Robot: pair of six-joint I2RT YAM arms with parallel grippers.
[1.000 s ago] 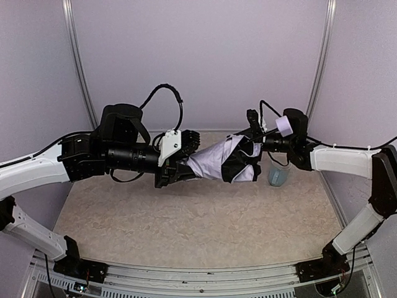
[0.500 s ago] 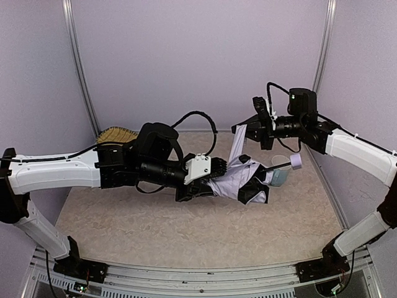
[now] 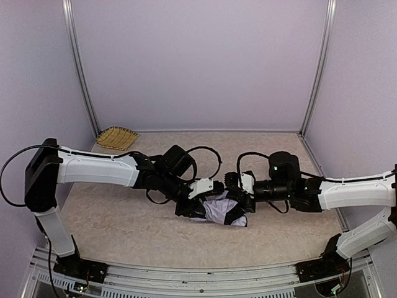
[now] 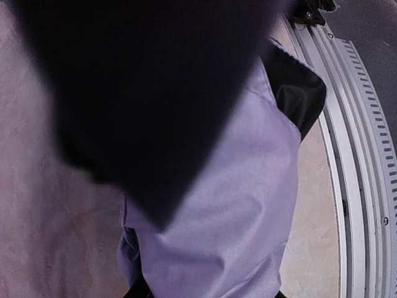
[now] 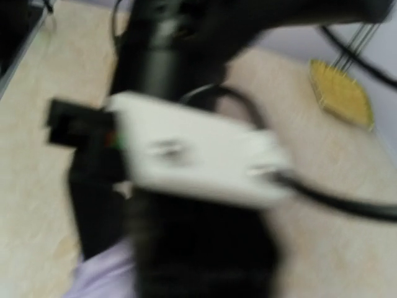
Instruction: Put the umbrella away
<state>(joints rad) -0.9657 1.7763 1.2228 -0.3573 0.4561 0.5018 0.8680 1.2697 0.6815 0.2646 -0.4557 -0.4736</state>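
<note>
top external view: my work surface is a table (image 3: 124, 230) with a beige marbled top. it is enclosed by pale lavender walls (image 3: 198, 62), with metal posts (image 3: 77, 68) at the far corners and a slotted aluminium rail (image 3: 205, 276) along the near edge. a yellow woven tray (image 3: 116, 137) lies in the far left corner. the umbrella (image 3: 215, 212) is bunched up above the table near its middle, lavender fabric with black folds, between my two grippers. my left gripper (image 3: 191, 207) is against its left side and my right gripper (image 3: 237, 197) against its right side. i cannot tell whether either is clamped or parted, because fabric and housings hide the fingers. left wrist view: lavender fabric fills the frame below a dark blur, with the rail at the right. right wrist view: heavy motion blur shows the white housing (image 5: 192, 158) of my left arm, and any marking on it is too blurred to read.
</note>
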